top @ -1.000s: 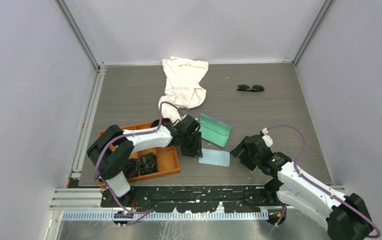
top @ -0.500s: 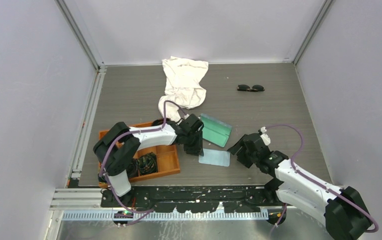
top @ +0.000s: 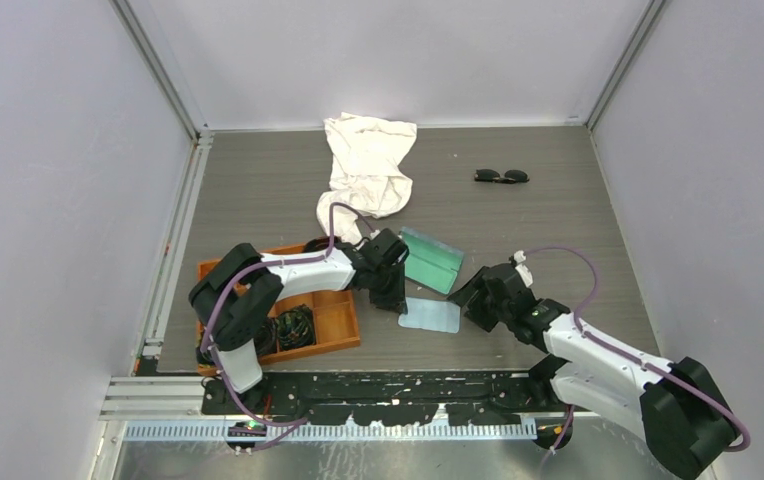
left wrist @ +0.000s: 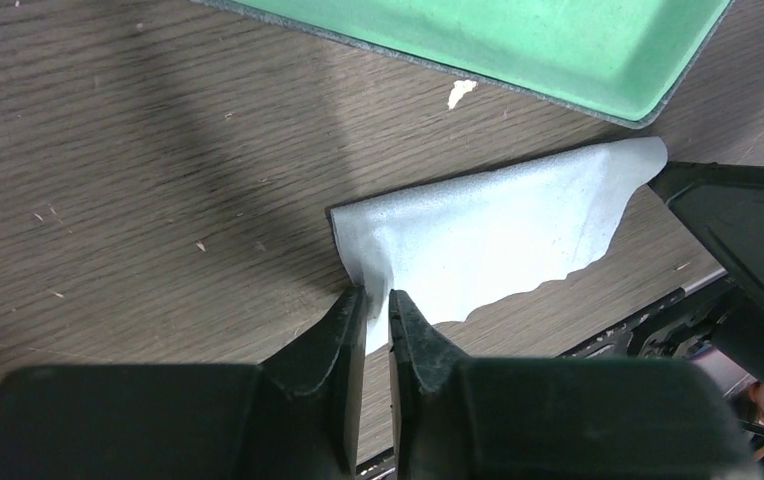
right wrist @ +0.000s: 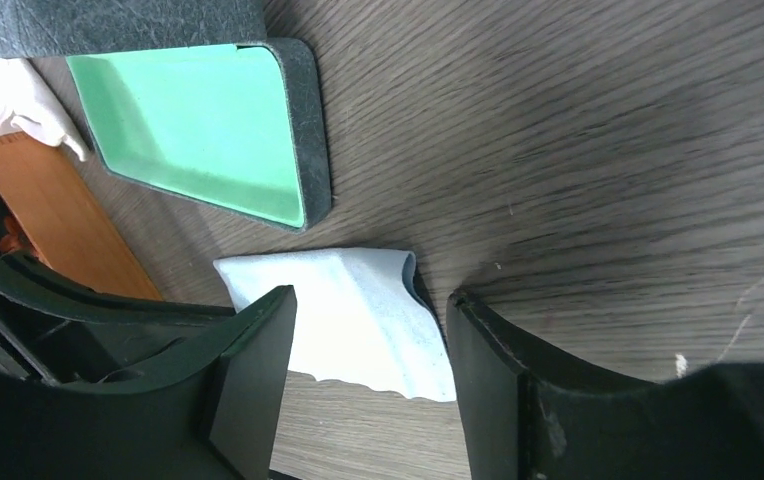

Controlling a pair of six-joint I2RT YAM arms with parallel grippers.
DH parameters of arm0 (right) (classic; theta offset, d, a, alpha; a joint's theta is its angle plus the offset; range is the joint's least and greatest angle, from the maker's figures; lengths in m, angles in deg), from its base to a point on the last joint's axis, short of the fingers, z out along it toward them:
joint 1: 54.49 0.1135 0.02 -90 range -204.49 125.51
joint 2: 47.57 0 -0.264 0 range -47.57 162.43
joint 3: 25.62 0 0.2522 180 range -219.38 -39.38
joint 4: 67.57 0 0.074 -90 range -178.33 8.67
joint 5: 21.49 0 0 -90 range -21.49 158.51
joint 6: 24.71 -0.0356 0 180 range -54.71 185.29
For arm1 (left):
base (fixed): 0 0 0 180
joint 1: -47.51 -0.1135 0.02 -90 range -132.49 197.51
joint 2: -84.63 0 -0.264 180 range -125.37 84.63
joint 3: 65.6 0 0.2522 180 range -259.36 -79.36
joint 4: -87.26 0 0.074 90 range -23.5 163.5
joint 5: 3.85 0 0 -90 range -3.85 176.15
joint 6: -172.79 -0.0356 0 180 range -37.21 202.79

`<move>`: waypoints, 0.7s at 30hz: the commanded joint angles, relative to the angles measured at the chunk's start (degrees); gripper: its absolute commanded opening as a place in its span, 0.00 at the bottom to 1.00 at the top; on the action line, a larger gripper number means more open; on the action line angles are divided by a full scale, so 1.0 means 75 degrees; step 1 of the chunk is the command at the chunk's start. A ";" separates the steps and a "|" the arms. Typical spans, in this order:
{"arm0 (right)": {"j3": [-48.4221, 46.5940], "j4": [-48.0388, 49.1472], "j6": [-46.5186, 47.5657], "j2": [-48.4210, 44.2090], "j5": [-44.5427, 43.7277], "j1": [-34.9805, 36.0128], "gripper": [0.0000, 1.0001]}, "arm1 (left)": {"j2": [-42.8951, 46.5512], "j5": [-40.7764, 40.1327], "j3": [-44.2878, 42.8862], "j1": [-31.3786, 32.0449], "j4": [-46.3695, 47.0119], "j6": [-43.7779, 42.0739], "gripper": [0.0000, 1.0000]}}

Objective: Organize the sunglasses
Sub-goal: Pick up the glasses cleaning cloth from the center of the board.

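The black sunglasses (top: 501, 176) lie folded on the table at the far right, away from both arms. The open grey-blue case (top: 430, 260) with its mint lining lies mid-table and also shows in the left wrist view (left wrist: 518, 40) and the right wrist view (right wrist: 198, 120). A small pale-blue cleaning cloth (top: 430, 316) lies just in front of the case. My left gripper (top: 398, 303) (left wrist: 375, 297) is nearly shut on the cloth's left edge (left wrist: 498, 240). My right gripper (top: 465, 300) (right wrist: 369, 294) is open, its jaws on either side of the cloth's right end (right wrist: 348, 290).
A crumpled white cloth (top: 368, 170) lies at the back centre. An orange tray (top: 343, 322) at the near left holds black coiled bundles (top: 295, 325). The tray's side shows in the right wrist view (right wrist: 53, 215). Walls enclose the table on three sides.
My right gripper has moved left up to the pale-blue cloth's right end. My left gripper has shifted slightly and has nearly closed on the cloth's left edge.
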 commanded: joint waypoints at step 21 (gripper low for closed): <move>-0.0174 -0.0686 0.0837 0.0475 0.0155 0.0028 0.59 | 0.0488 -0.0807 0.0137 0.0145 -0.0115 -0.0165 0.45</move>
